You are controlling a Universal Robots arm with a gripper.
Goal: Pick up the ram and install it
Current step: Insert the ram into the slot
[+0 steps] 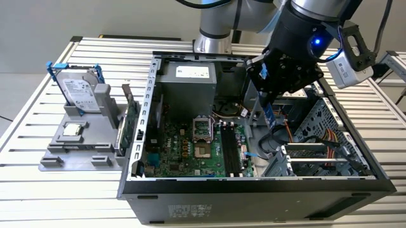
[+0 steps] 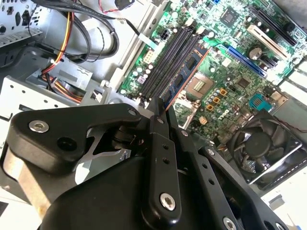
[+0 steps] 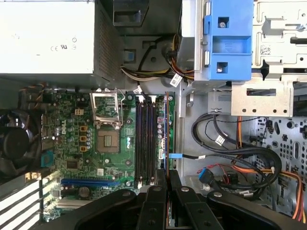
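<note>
While cables [image 3: 230, 153] crowd alongside, fingers [image 2: 159, 125] clamp the ram [image 2: 185, 72] above the memory slots [image 3: 144, 139].

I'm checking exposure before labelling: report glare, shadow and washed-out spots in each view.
Exterior view: a blue light glows on the arm; the computer case interior is darker than the slatted table. First wrist view: the power supply is washed pale, the fan shadowed. Second wrist view: the gripper, holding the ram, is dark against the bright motherboard.

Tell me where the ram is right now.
In the exterior view the ram hangs clamped in the gripper inside the open computer case, toward that view's right, over the motherboard near its black memory slots.
</note>
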